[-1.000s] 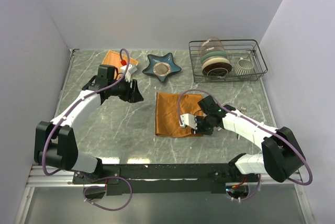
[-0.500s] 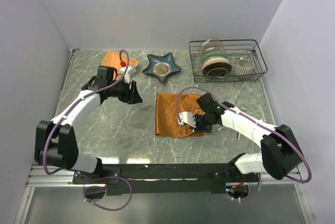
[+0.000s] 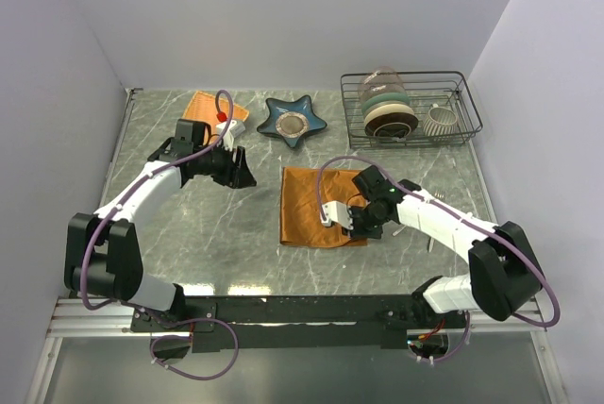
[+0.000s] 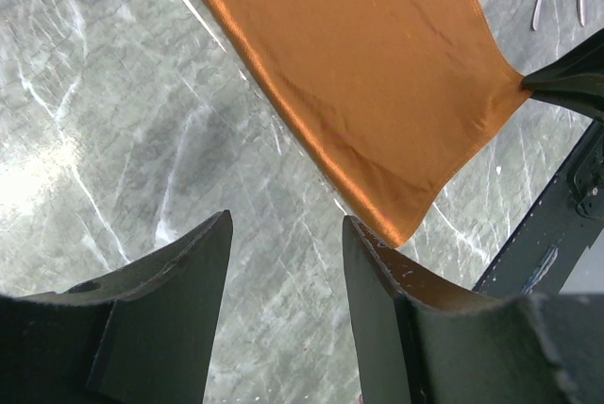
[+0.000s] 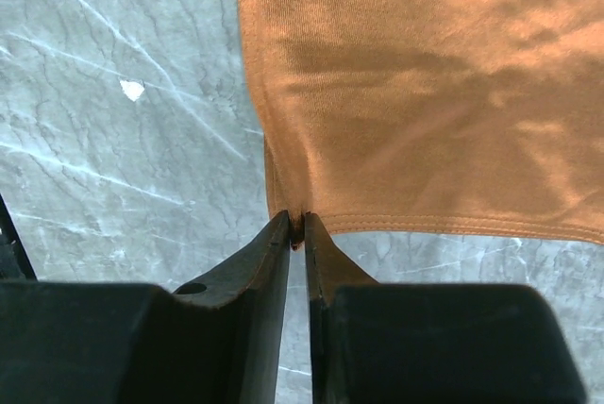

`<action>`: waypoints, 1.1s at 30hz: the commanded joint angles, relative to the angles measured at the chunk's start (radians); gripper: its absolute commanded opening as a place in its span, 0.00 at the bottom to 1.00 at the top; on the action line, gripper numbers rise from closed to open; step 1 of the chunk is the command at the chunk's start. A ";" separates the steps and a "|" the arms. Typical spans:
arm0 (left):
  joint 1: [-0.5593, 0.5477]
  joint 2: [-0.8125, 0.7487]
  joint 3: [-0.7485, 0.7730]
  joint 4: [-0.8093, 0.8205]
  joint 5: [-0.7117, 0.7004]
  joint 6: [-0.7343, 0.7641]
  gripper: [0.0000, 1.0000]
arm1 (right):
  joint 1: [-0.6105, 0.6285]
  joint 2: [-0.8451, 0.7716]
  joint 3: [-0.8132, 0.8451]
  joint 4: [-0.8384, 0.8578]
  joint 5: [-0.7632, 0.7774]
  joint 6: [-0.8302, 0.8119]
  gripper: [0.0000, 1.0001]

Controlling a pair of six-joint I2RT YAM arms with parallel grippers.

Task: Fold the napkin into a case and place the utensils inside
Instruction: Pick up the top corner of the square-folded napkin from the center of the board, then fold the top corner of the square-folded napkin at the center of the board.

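One napkin (image 5: 425,92) corner pinched, seemingly, by right pincer (image 5: 296,227).

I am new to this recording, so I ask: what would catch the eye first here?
The rust-orange napkin lies spread at the middle of the grey marble table, and the right gripper is shut on its near right corner. The left gripper hangs open to the left of it. A blue star-shaped dish sits farther back.

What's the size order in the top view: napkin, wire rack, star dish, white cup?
1. wire rack
2. napkin, partly covered
3. star dish
4. white cup, clearly smallest
The wire rack sits farther back yet looks largest, so the order holds.
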 commanded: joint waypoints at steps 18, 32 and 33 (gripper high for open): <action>0.013 0.023 0.025 0.005 0.046 0.037 0.56 | 0.007 0.046 0.075 -0.027 -0.029 -0.006 0.08; 0.112 0.078 0.082 -0.024 0.108 -0.049 0.58 | 0.006 0.219 0.298 0.175 0.031 0.069 0.00; 0.120 0.083 0.086 -0.030 0.111 -0.051 0.61 | 0.007 0.241 0.352 0.182 0.033 0.071 0.00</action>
